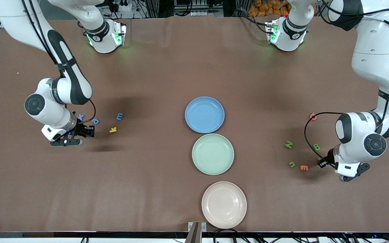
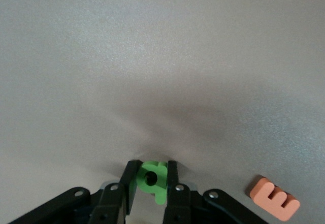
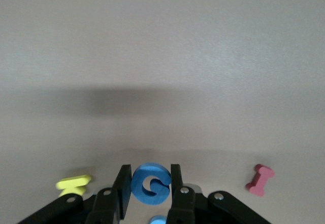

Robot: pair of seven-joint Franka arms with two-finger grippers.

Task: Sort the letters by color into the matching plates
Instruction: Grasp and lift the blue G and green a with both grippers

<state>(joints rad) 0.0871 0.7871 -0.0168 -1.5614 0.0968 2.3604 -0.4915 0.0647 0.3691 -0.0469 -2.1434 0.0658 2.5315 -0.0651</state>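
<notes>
On the brown table the small flat foam letters can be read. At the middle left of the front view lie a blue X [image 1: 80,117], a blue letter that looks like a D [image 1: 95,121], a blue M [image 1: 120,116] and a yellow K [image 1: 113,129]. At the middle right lie a green N [image 1: 289,144], a green B [image 1: 316,147], a green U [image 1: 292,164], an orange E [image 1: 304,167] and a pink letter [image 1: 312,116] that I cannot read.

The right gripper [image 3: 148,186], low at the left of the front view, is clenched on a round blue foam letter [image 3: 150,184], perhaps a G, which stands upright between its black fingers [image 3: 123,188].

The left gripper [image 2: 152,179], low at the right, grasps a small green foam letter [image 2: 153,180] with a hole in it, just beside the orange E.

In the centre, one below the other, stand the round blue plate [image 1: 204,114], the pale mint green plate [image 1: 212,154] and a cream plate [image 1: 224,204]. No letter lies in them.
</notes>
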